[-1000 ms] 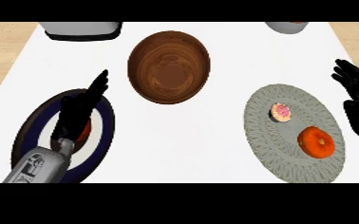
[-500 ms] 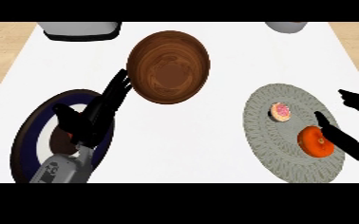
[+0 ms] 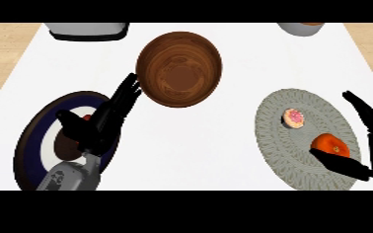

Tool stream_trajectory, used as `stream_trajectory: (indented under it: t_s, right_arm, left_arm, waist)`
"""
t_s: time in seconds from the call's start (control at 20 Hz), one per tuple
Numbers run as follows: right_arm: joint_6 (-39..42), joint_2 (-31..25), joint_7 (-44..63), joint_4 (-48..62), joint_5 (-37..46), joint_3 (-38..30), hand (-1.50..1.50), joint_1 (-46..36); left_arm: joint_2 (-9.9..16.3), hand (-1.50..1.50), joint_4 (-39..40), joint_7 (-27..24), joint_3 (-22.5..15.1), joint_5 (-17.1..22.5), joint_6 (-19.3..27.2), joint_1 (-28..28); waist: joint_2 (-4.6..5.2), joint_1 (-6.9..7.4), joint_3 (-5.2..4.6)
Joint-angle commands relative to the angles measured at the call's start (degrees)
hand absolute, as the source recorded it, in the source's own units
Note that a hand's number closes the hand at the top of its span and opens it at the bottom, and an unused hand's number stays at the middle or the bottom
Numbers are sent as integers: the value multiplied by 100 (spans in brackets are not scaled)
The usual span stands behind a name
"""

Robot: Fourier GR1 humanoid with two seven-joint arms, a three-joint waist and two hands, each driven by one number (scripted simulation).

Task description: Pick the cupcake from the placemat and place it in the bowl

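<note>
Two hands, left (image 3: 98, 123) and right (image 3: 350, 165), fingers straight and spread, hover over white counter (image 3: 197, 143).

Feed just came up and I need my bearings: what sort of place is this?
Probably a kitchen or dining counter: a white top set with a wooden bowl, a round grey placemat carrying a pink-iced cupcake and an orange fruit, and a dark-rimmed plate.

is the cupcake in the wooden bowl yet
No, the cupcake sits on the grey placemat beside the orange fruit, and the wooden bowl holds nothing.
</note>
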Motion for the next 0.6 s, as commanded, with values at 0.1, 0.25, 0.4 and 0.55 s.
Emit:
stream_trajectory:
  t_s: [0.1, 0.25, 0.4, 0.55]
  right_arm:
    - [1323, -528, 2725, -763, 907, 356, -150, -471]
    - [2248, -454, 3784, -1108, 693, 595, -150, -900]
    - [2995, -138, 4668, -810, 402, 791, -150, -1832]
    - [3384, 318, 5460, -634, 191, 931, -150, -2343]
  left_arm:
    - [-20, 0, -54, 41, 48, 132, -149, 20]
    - [-216, 0, -20, -82, -121, -81, -5, 88]
    - [-116, 0, -26, 31, 44, -31, -86, -90]
    - [8, 0, -315, 128, 65, -36, -144, 104]
  waist:
    - [15, 65, -11]
    - [17, 60, 6]
    - [33, 145, 16]
    - [14, 136, 23]
